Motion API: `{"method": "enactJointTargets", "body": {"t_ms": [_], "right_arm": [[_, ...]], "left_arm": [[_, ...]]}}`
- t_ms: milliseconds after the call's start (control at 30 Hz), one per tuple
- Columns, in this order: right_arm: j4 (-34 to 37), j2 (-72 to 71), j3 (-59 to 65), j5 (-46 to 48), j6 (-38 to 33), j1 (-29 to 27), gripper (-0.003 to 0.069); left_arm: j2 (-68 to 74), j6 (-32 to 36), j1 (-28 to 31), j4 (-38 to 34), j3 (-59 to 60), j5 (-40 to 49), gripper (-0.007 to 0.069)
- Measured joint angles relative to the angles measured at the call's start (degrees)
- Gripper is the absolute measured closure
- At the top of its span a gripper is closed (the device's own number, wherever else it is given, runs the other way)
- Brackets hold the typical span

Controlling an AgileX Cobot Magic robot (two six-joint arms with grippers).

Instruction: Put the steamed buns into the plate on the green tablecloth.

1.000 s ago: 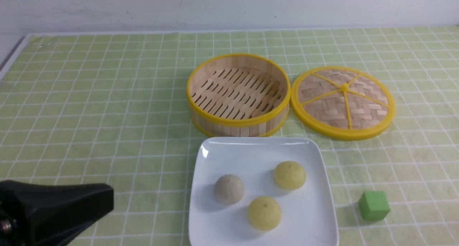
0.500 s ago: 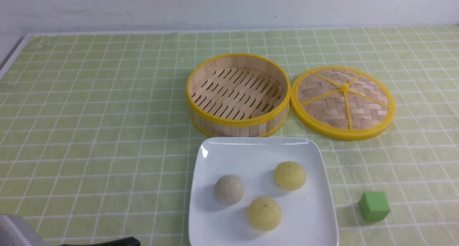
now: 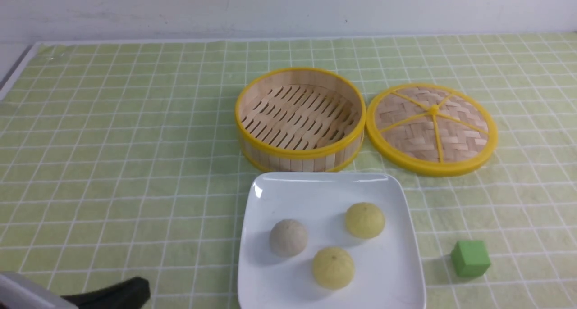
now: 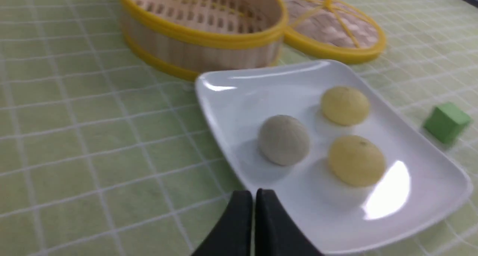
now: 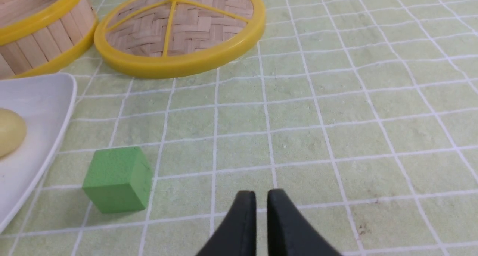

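Spread across the whole surface: green tablecloth (image 3: 112, 142), light yellow-green with a grid of thin white lines. Toward the far middle, round bamboo steamer basket (image 3: 299, 119) with yellow rim, nothing inside, and just to its right a round woven lid (image 3: 431, 128), yellow-rimmed, lying flat and almost touching the basket. Directly in front of the basket, glossy white square plate (image 3: 270, 201) with rounded corners. Resting on the plate, all three steamed buns (image 3: 332, 267): greyish one (image 3: 288, 237) at left, pale yellow one (image 3: 364, 220) at right rear, another pale yellow one nearest the camera, each apart from the others. Right of the plate, on the cloth, small green cube (image 3: 470, 258). Well above the table, left of the plate's near left edge, left gripper (image 4: 254, 196), closed and holding nothing. Near the cube, right gripper (image 5: 261, 198), tips parted by a slim gap, holding nothing.
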Motion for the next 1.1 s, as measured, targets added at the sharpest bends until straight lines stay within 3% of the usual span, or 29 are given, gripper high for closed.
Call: {"method": "enactJointTargets", "body": {"t_ms": [67,100,167,200,300,400,633,867,1100], "right_arm": [[0.0,0.0,0.0,0.0,0.0,0.0,0.0587],[0.0,0.0,0.0,0.0,0.0,0.0,0.0585],[0.0,0.0,0.0,0.0,0.0,0.0,0.0582],[0.0,0.0,0.0,0.0,0.0,0.0,0.0581],[0.1,0.0,0.0,0.0,0.0,0.0,0.0578],[0.1,0.0,0.0,0.0,0.0,0.0,0.0578],[0.1,0.0,0.0,0.0,0.0,0.0,0.0568],[0.1,0.0,0.0,0.0,0.0,0.0,0.0560],[0.1,0.0,0.0,0.0,0.0,0.0,0.0552]], "left_arm": [[-0.4,0.1,3.8,0.3,0.7,0.1,0.0581],[-1.7,0.2,9.4,1.3,1.6,0.5,0.0580],[-4.3,0.2,15.2,3.2,2.8,1.5,0.0577],[-4.6,0.2,15.2,3.4,2.9,1.5,0.0576],[-9.3,0.2,23.5,5.0,5.7,2.9,0.0573],[-13.9,0.2,27.5,5.2,7.5,4.8,0.0571],[-20.3,0.2,29.0,8.1,7.7,13.0,0.0570],[-20.6,0.2,33.3,8.3,7.6,13.6,0.0561],[-20.6,0.2,31.7,8.4,7.6,13.7,0.0552]]}}
